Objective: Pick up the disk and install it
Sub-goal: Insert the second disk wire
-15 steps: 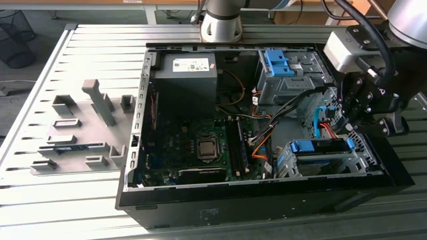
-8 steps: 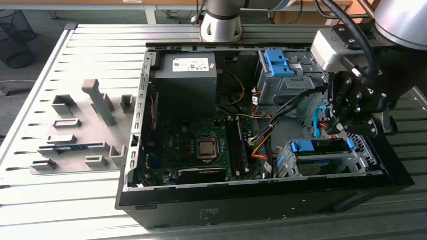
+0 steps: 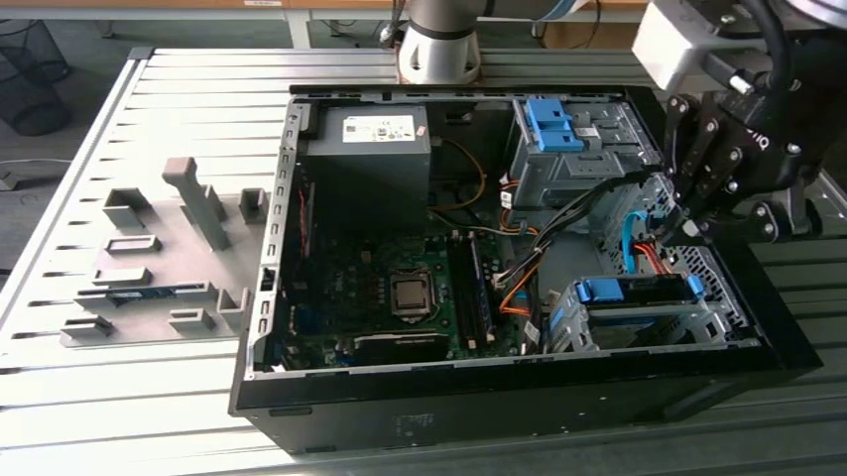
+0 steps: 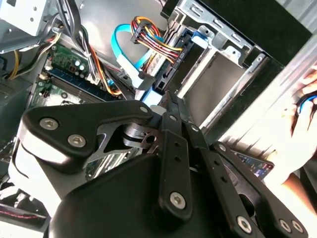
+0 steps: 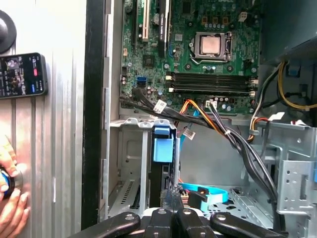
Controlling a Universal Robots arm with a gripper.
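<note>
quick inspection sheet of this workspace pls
surface: slatted aluminium table, carrying an open black computer case
job's things: silver hard drive in a blue plastic carrier, sitting in the lower grey metal cage
clutter: grey fixture blocks; dark smartphone
grippers: black gripper close above that cage
cables: blue flat cable; orange, red and yellow wire bundle
surroundings: person's hand on the table beside the case; black wire bin
</note>
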